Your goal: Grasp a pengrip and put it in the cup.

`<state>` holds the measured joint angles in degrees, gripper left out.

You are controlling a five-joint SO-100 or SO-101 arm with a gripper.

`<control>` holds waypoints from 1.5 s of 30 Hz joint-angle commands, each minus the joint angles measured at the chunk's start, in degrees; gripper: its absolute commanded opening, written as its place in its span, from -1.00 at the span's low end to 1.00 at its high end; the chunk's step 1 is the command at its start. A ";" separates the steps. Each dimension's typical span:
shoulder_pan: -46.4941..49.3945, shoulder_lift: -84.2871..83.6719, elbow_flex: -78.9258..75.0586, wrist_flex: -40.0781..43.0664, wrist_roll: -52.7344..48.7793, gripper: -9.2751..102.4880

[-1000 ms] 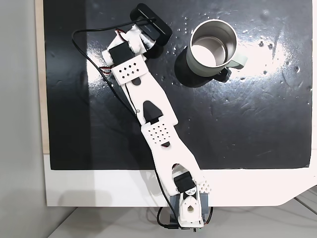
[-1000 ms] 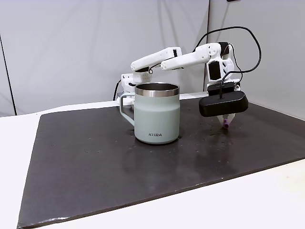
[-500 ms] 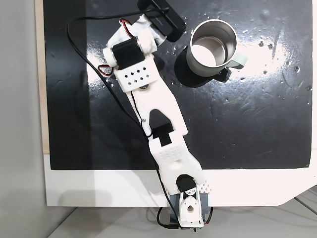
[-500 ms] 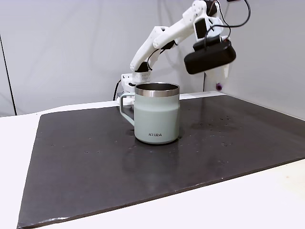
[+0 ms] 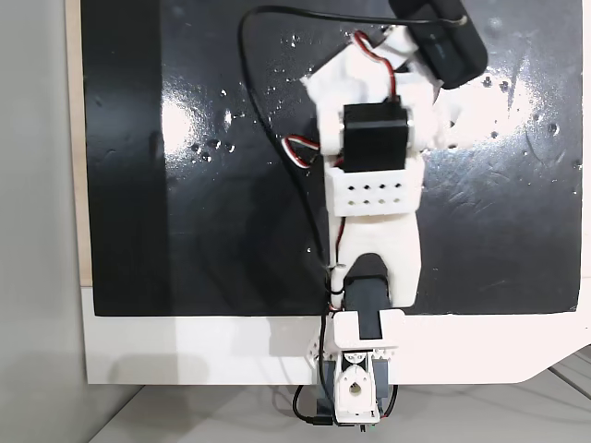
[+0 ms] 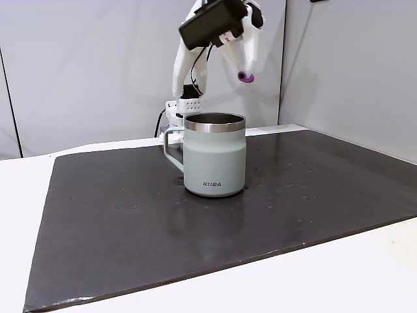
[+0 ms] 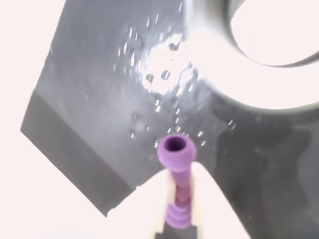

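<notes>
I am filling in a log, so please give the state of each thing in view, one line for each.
hand: shut on the pengrip, raised high above the mat.
pengrip: held in the air, its open end outward.
cup: upright on the mat, its mouth open.

One piece of writing can be made out. In a fixed view taken from the side, the cup [image 6: 214,154] carries a short word in small dark capital letters low on its pale-green wall, just above the base, slightly left of the frame's centre. It appears to read "KIIRA", though the middle letters are too small to be sure of. In the fixed view from above and in the wrist view, nothing readable stands on the arm, the mat or the board beneath it.
</notes>
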<state>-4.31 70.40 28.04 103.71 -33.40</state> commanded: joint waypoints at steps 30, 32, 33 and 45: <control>10.90 -6.59 -13.18 0.97 -9.32 -0.40; 10.81 -6.33 -13.18 0.97 -9.32 -0.36; 10.72 -6.15 -13.18 0.97 -9.32 -0.36; 10.37 -4.57 -12.39 1.05 -9.32 -0.31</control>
<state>6.50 62.49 19.07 103.89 -42.45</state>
